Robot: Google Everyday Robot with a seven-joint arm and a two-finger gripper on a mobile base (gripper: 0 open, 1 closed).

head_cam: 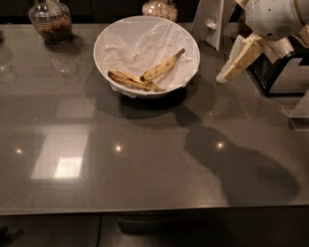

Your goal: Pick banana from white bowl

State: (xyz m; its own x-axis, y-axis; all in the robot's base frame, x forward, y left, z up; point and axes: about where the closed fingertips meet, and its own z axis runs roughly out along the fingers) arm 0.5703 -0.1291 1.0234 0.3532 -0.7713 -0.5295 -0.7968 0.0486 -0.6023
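The white bowl stands on the grey table at the back centre, lined with crumpled white paper. Two bananas lie in it. The pale-yellow banana lies slanted, its stem pointing up-right and its dark tip at the lower left. A darker, browner banana lies across the bowl's front, meeting it at that tip. My gripper hangs above the table just right of the bowl's rim, angled down-left, apart from the bowl and holding nothing that I can see.
A glass jar stands at the back left and another jar behind the bowl. A white stand is at the bowl's back right. A black rack is at the right edge. The arm's shadow falls front right.
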